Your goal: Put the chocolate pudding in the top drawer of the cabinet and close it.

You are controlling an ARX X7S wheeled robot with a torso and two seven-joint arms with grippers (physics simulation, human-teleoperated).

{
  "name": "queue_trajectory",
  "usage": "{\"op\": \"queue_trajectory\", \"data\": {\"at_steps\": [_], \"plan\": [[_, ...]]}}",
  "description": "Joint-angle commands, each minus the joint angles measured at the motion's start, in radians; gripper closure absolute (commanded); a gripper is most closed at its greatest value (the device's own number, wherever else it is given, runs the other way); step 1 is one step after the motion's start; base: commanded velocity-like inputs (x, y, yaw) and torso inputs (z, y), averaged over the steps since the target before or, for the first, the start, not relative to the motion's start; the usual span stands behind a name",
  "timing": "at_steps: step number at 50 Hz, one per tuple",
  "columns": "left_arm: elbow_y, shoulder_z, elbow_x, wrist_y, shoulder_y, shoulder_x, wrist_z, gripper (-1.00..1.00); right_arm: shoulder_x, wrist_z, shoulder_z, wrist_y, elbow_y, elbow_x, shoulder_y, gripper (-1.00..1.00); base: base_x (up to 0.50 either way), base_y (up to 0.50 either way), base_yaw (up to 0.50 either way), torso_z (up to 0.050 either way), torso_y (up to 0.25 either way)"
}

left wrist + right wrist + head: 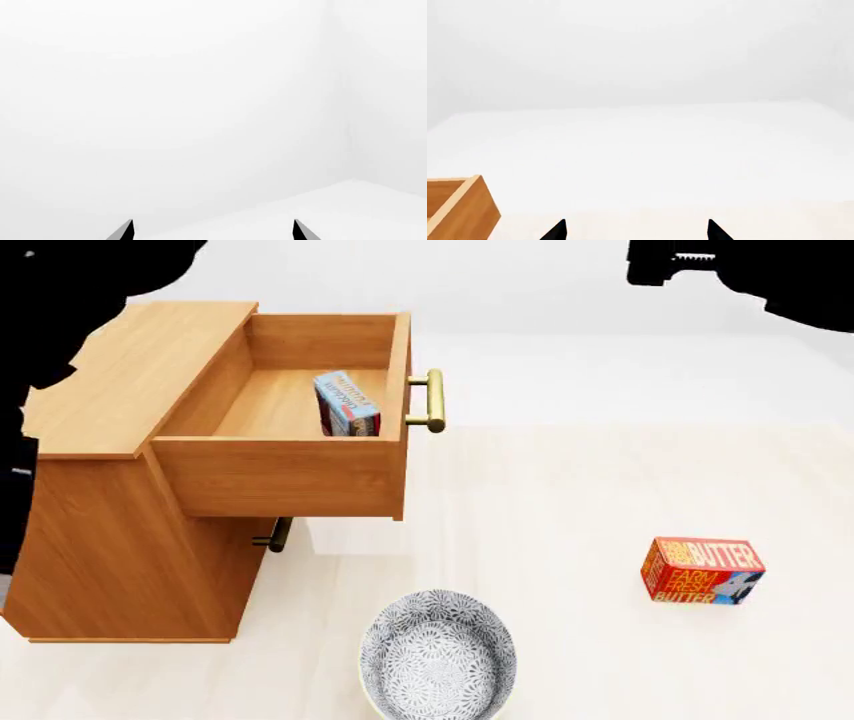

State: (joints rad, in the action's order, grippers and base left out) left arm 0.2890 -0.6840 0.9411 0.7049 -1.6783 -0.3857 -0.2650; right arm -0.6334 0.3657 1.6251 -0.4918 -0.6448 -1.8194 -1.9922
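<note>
Drawer (287, 475) first: the top drawer stands pulled well out of the cabinet (114, 540), which fills the left half of my head view, and its brass handle (429, 401) points toward the frame's centre. Inside it I see the chocolate pudding (347, 405), standing on edge against the front wall, just behind the handle side, with its light blue printed face turned toward me. Below the open drawer, a second brass handle (276, 535) on a lower drawer peeks out from the shadow.

On the pale desk (561, 500), a patterned grey-and-white bowl (438, 658) sits at the lower centre of the frame, and an orange-red butter box (702, 571) lies at the lower right, well apart from both the bowl and the cabinet.

Both of my arms are raised: they show only as black shapes, the left arm (54, 310) along the upper left edge and the right arm (747, 275) in the upper right corner. In the left wrist view, the left gripper (213, 231) has its two dark fingertips spread wide with nothing between them, facing bare white walls. The right gripper (637, 231) is likewise spread and holds nothing; a corner of the wooden drawer appears at the lower left of its picture.
</note>
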Motion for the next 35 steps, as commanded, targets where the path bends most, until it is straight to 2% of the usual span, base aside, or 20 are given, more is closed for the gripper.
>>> {"op": "queue_trajectory", "data": {"at_steps": [1,18,35], "plan": [[0.046,-0.039,-0.016,-0.049,0.026,0.119,0.026,-1.00,-0.229,0.133,-0.013,-0.001,0.222,-0.021,0.004,-1.00,0.00,0.00,0.00,0.000,0.000],[-0.072,-0.066,0.038,-0.031,0.104,0.205,-0.018,-1.00,-0.422,0.258,-0.018,0.003,0.396,-0.031,0.021,-1.00,0.00,0.00,0.00,0.000,0.000],[-0.241,-0.133,0.080,0.003,0.224,0.228,-0.079,-1.00,-0.516,0.326,-0.026,0.001,0.468,-0.038,0.025,-1.00,0.00,0.00,0.00,0.000,0.000]]}}
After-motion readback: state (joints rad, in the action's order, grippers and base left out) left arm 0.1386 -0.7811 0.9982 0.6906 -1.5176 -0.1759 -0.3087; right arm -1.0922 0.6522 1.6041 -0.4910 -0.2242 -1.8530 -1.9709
